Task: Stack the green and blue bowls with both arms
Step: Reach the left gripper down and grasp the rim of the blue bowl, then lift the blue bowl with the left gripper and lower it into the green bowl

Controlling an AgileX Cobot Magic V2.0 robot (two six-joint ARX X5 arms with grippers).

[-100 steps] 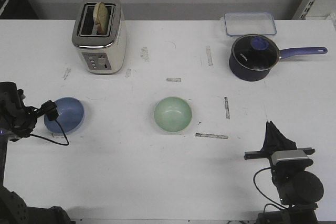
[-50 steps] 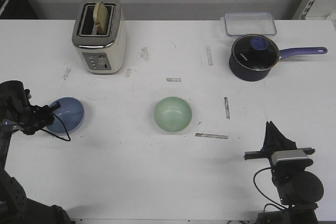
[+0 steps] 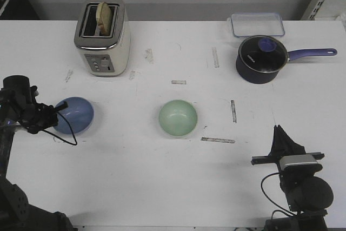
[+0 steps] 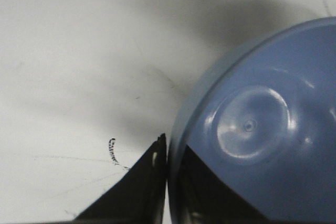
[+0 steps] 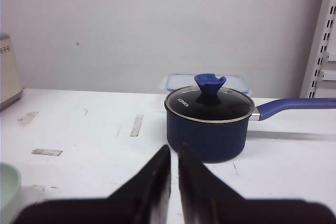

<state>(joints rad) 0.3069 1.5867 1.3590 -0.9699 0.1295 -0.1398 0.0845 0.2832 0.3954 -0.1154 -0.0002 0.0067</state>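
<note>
Currently, the blue bowl [image 3: 74,115] is being gripped at its rim by the left gripper [image 3: 55,113] at the left side of the table [image 3: 135,177], one finger [image 4: 137,192] lying outside the wall and the other inside, though the bowl is being cut off by the frame edge in the left wrist view. The green bowl [image 3: 178,118] is being left alone near the table's middle, well apart from the blue one, and only a sliver of it [image 5: 7,192] is being caught in the right wrist view. The right gripper [image 3: 283,143] is being held nearly closed near the front right edge, grasping nothing, with the saucepan [image 5: 211,124] being seen beyond its tips.
</note>
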